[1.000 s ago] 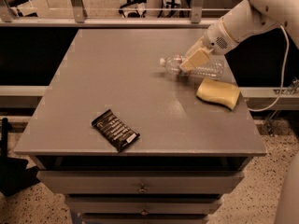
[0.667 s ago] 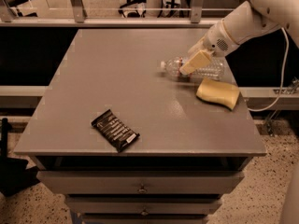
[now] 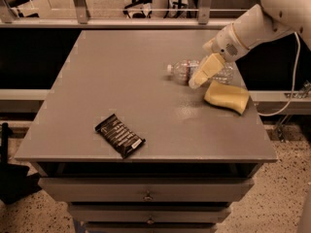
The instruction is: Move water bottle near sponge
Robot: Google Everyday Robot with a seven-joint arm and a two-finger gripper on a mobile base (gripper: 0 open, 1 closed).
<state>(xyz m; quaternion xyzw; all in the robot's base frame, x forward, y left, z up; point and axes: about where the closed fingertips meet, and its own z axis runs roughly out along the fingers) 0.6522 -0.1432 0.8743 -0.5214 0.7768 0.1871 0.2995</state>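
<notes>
Held the white arm [image 3: 272,13] slanting in from the two o'clock corner toward eight o'clock, the wrist [image 3: 232,43] angled downward with its round grille facing out, and the pale gripper [image 3: 195,81] pointing low toward seven o'clock, poised slightly toward two o'clock from the view's centre.

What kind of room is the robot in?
Probably a lab or office, not a home: a grey cabinet with drawers, a speckled hard floor and chair legs behind a railing. The gripper is over the water bottle, beside the sponge.
</notes>
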